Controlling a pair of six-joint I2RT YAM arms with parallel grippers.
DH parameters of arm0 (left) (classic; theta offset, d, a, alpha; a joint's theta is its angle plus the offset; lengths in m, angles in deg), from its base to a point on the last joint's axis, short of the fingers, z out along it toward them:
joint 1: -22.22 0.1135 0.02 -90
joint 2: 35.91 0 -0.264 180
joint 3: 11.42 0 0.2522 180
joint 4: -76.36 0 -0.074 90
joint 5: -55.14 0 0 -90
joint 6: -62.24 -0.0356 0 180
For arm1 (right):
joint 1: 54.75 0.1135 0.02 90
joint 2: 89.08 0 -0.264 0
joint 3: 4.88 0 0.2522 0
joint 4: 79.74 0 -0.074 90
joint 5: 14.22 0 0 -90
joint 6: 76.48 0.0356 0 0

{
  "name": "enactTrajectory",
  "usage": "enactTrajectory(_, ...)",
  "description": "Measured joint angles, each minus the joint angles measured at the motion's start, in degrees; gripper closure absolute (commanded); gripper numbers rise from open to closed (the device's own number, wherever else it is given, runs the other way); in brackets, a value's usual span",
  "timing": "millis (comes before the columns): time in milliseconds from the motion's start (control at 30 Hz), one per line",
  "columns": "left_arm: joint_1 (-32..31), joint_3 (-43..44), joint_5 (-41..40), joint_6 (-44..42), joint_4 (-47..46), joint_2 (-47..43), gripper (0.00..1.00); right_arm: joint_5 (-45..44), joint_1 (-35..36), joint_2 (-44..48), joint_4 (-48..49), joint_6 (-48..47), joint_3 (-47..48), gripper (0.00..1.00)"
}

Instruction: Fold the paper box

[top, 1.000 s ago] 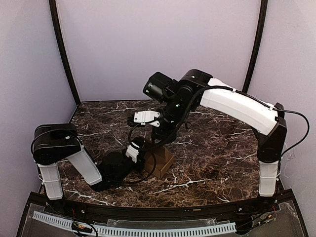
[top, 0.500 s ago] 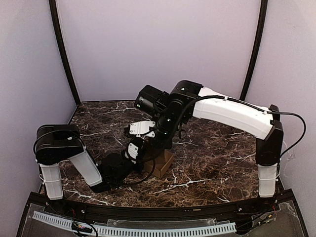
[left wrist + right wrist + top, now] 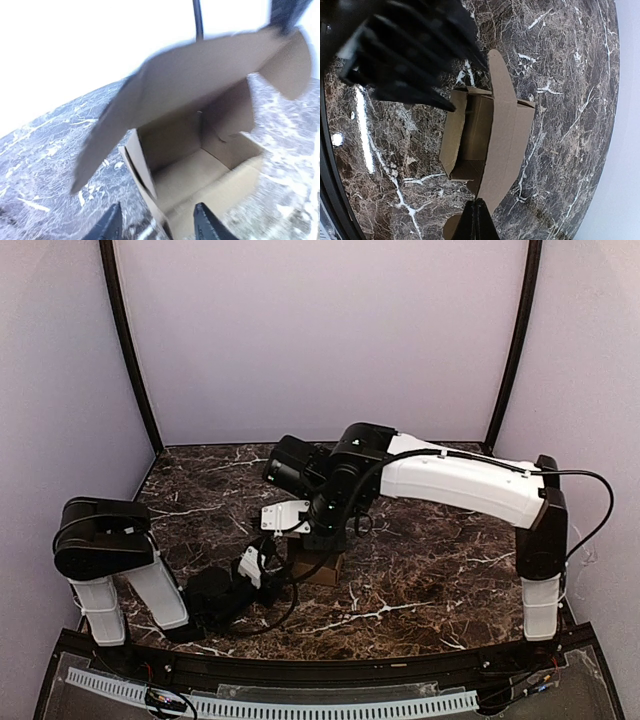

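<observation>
Small plain brown cardboard box (image 3: 318, 567) sits mid-bench, a bit toward the near edge, on the dark, white-veined marble bench (image 3: 450, 540). Mouth is open upward. Lid (image 3: 200, 75) is raised & hangs approx. level over it, w/ the rounded tuck flap (image 3: 292, 65) drooping at its free end.

Key relation: right pincer (image 3: 476, 218), tips together, is at the lid's free end, its arm reaching in from the right edge & over the box top. Can't tell if it nips a sliver of card or only presses. The lid's long axis runs straight away from those tips, across the mouth. Left pincer (image 3: 157, 227) is low on the near-left side, fingers apart, w/ the box's near corner in the gap btw them; not clamped, as far as I can see. So both are at the box: right one on the lid, left one at the body.

My guess: next is lid down & tuck flap into the mouth. Left one should steady the body, as light card prob. slides on polished stone.

Room: bench runs wide on every side of the box; lilac walls (image 3: 320, 340) well apart.
</observation>
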Motion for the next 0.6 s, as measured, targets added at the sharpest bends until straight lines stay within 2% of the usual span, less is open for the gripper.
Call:
enactTrajectory(233, -7.9, -4.7, -3.3, 1.2, 7.4, -15.2, 0.46, -1.0, 0.1, -0.3, 0.8, -1.9, -0.8, 1.00)
enactTrajectory(433, -13.0, -7.7, -5.1, 5.1, 26.5, -33.2, 0.46, -0.9, 0.5, 0.3, 3.4, -4.8, -5.3, 1.00)
enactTrajectory(533, -14.1, -7.7, -5.2, 9.7, 39.7, -47.6, 0.46, -1.5, 0.5, 1.5, 5.7, -7.2, -10.4, 1.00)
enactTrajectory(600, -14.2, -7.9, -5.6, 12.5, 46.9, -57.1, 0.43, -1.9, 0.5, 2.4, 7.4, -8.9, -13.9, 1.00)
